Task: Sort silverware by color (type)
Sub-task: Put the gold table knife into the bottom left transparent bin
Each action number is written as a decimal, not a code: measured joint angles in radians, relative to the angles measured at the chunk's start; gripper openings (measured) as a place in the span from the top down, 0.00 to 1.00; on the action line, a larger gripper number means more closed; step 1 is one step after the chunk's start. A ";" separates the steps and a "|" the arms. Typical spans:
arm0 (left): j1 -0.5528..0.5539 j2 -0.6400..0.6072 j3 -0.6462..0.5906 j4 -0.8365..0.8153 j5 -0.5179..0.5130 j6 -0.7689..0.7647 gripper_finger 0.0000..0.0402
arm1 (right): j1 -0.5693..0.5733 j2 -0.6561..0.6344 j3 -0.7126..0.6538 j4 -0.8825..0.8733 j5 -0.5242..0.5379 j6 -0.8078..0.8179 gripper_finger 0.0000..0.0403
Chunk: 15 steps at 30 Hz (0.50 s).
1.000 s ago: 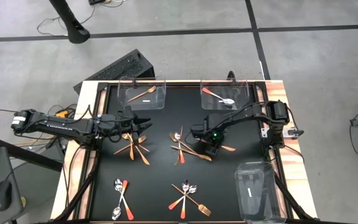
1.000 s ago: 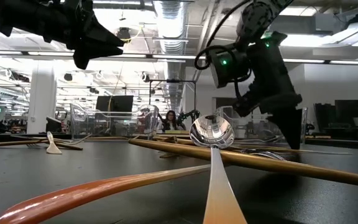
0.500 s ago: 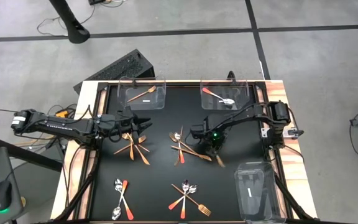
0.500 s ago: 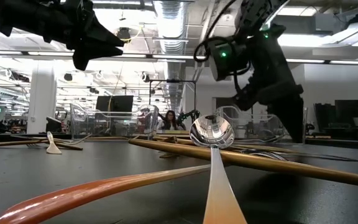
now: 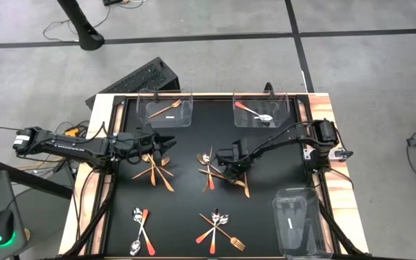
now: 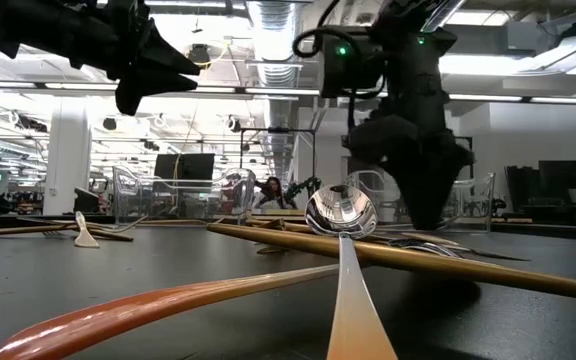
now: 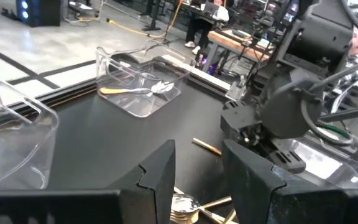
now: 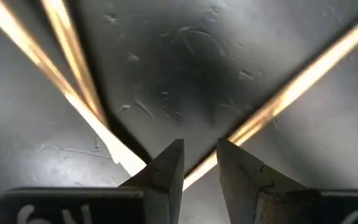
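The right gripper [image 5: 235, 171] hangs low over the central silverware pile [image 5: 221, 173], fingers parted and empty, straddling a gold stick [image 8: 291, 90] to grasp it; the left gripper [image 5: 170, 144] waits parted over the left pile [image 5: 154, 167].

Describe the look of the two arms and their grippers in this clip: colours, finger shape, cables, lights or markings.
Both arms are dark, near-black jointed links with black cables along them. The left arm carries a white-and-black block at its outer end. The left gripper and right gripper each have two flat dark fingers tapering to wedge tips. A green light glows on the right arm's wrist housing, seen in the low view.
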 joint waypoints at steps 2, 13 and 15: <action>0.000 0.000 0.000 0.000 0.000 -0.001 0.71 | 0.002 0.000 0.000 -0.001 0.000 -0.015 0.71; 0.000 0.000 0.000 -0.007 -0.001 -0.062 0.71 | 0.025 0.000 0.000 -0.041 -0.022 0.401 0.71; 0.000 0.000 0.000 -0.010 -0.001 -0.059 0.71 | 0.035 0.009 0.000 -0.015 -0.014 0.403 0.71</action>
